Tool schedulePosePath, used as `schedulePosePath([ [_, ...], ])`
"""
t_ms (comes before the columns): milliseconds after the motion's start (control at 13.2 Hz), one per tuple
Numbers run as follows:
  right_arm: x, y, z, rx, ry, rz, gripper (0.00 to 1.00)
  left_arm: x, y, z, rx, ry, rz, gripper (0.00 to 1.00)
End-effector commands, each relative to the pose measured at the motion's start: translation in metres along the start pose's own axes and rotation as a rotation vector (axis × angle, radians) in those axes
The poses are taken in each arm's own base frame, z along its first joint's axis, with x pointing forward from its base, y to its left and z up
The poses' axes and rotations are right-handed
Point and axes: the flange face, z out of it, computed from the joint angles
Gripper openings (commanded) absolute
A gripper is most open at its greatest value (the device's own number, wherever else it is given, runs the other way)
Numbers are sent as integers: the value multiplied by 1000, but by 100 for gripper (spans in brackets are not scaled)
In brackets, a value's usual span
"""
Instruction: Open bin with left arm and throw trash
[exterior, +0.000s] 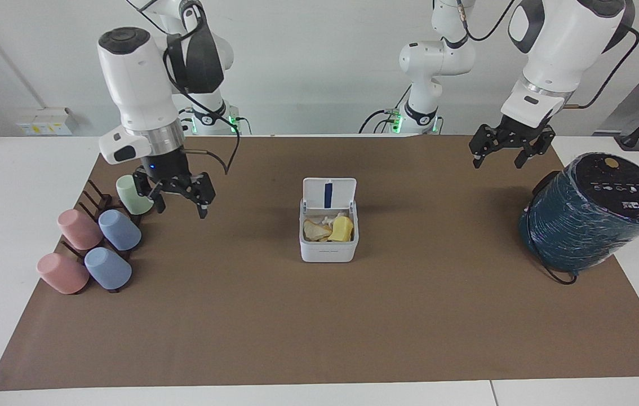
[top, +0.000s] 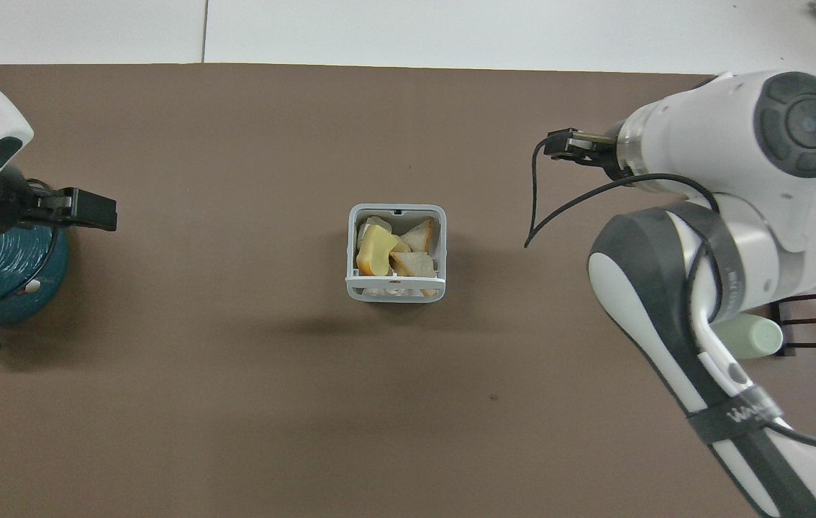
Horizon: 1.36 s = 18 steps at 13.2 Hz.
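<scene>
The white bin [exterior: 328,251] stands mid-mat with its lid [exterior: 329,194] up, blue strip showing. Inside lie the yellow block [exterior: 342,229], the pale bread-like slice [exterior: 315,230] and a bit of white tissue [exterior: 328,219]. The overhead view shows the bin's rim [top: 395,210], the yellow block [top: 373,252] and the slice [top: 414,263]. My right gripper [exterior: 180,206] is open and empty, raised over the mat beside the green cup. My left gripper [exterior: 498,159] is open and empty, held in the air over the mat beside the teal cylinder; it waits there [top: 95,211].
A big dark teal wrapped cylinder [exterior: 593,211] leans at the left arm's end of the mat. A dark rack holds pastel cups at the right arm's end: a green one [exterior: 134,194], two pink [exterior: 78,228] and two blue [exterior: 119,229]. The brown mat [exterior: 319,327] covers the table.
</scene>
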Motion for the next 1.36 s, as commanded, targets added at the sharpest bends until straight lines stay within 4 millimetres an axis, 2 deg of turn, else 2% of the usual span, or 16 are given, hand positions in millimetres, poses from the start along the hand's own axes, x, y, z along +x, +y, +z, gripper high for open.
schedulePosePath([
  [0,-9,25,-29,-36,-24,-14,100,-7,-1,-2,-9,13,-5,100],
  [227,-10,59,-59,-52,-69,-24,100,-8,-1,-1,-9,8,-3,100],
  [379,-15,91,-75,-58,-93,-63,100,-8,-1,-1,-9,6,-2,100],
  [530,-24,111,-92,-62,-118,-85,100,-9,-1,-1,-8,-3,-3,100],
  [606,-27,117,-93,-67,-140,-97,100,-11,-1,0,-8,-9,-3,100],
  [682,-28,122,-94,-71,-139,-108,100,-12,-1,1,-7,-19,-3,100],
  [1288,-48,111,-96,-36,-258,-123,100,-14,0,2,1,-31,1,100],
])
